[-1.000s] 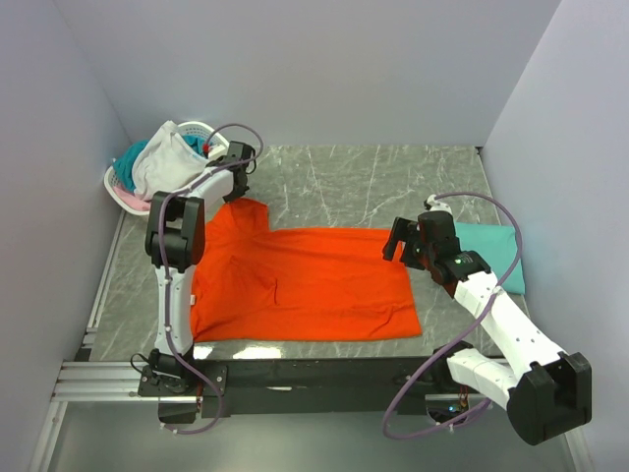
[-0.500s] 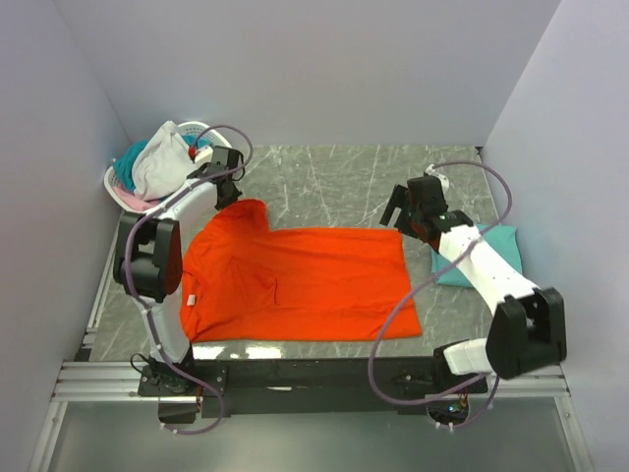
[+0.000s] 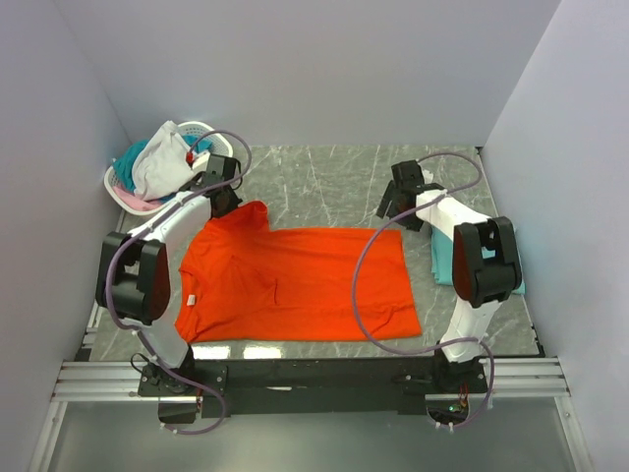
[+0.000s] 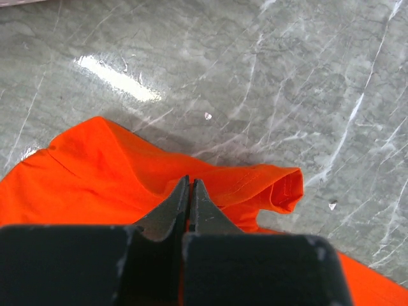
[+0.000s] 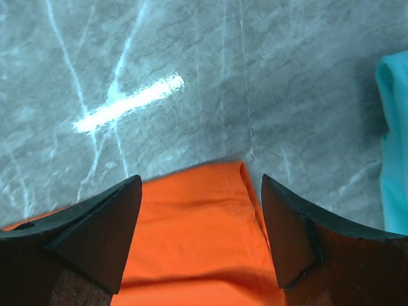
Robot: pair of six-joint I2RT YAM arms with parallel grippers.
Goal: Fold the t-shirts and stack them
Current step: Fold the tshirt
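A large orange t-shirt lies spread flat on the grey marbled worktop. At the shirt's far left corner, by the sleeve, the left tool is pinched shut on the cloth. At its far right corner the right tool stands open astride the hem corner, gripping nothing. A teal t-shirt lies just right of the orange one. The cloth looks light, soft and limp, likely to sag and wrinkle, so corners and hems seem the best holds.
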